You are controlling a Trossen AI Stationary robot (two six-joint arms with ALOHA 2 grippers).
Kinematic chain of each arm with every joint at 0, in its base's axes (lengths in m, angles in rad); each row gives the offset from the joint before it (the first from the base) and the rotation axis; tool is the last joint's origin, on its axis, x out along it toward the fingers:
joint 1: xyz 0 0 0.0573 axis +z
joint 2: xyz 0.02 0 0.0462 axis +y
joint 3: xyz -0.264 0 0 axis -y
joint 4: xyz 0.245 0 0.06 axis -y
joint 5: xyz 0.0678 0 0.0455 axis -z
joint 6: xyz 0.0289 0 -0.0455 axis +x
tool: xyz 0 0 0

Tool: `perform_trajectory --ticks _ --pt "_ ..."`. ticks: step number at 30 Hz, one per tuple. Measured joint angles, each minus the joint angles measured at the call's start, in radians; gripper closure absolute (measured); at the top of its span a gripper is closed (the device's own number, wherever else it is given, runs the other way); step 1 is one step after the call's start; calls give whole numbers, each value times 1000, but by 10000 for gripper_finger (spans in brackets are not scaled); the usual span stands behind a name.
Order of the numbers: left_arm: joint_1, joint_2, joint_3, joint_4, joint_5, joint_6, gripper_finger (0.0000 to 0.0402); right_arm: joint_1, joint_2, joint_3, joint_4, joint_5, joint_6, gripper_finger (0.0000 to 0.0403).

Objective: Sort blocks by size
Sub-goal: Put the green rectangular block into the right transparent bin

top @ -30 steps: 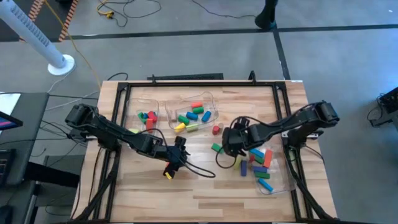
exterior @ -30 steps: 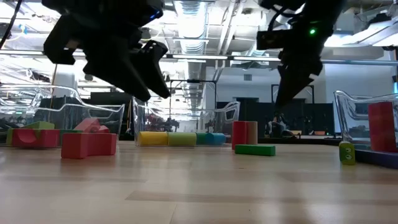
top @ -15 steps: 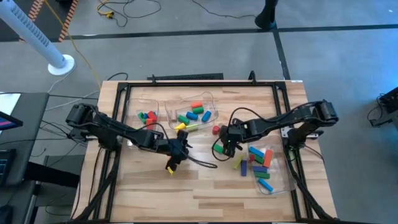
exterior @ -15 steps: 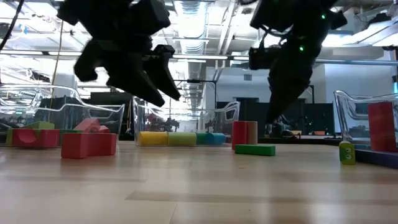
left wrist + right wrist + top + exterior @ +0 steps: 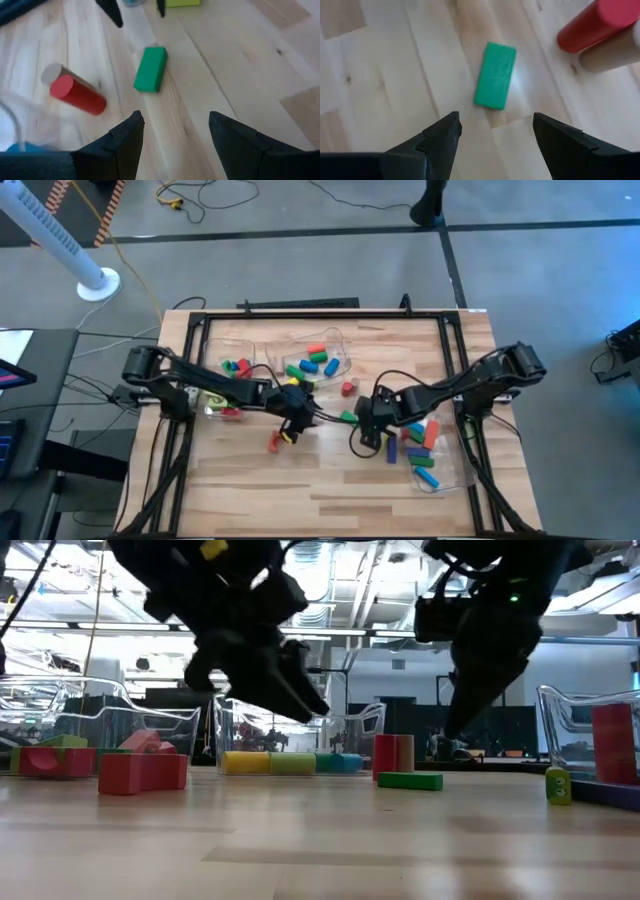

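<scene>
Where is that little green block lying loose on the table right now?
In the high view the green block lies flat on the bare wood near the table's middle, just below the red cylinder, between the open left gripper and the open right gripper.

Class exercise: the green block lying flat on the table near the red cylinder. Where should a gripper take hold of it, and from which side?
Grip the green block across its two long sides, near mid-length, coming straight down from above. It lies flat with bare wood along both long edges, and the red cylinder lies apart, so the fingers probably have room. The right gripper hangs open above it.
</scene>
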State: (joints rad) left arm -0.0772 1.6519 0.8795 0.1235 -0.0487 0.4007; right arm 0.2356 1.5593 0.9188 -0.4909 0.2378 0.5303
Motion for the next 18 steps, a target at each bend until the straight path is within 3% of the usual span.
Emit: perform_trajectory --ticks 9,18 --pt "0 119 53 79 1 16 182 67 0 -4 15 44 76 121" --pt "15 119 76 88 1 23 182 10 66 -11 23 79 63 121"
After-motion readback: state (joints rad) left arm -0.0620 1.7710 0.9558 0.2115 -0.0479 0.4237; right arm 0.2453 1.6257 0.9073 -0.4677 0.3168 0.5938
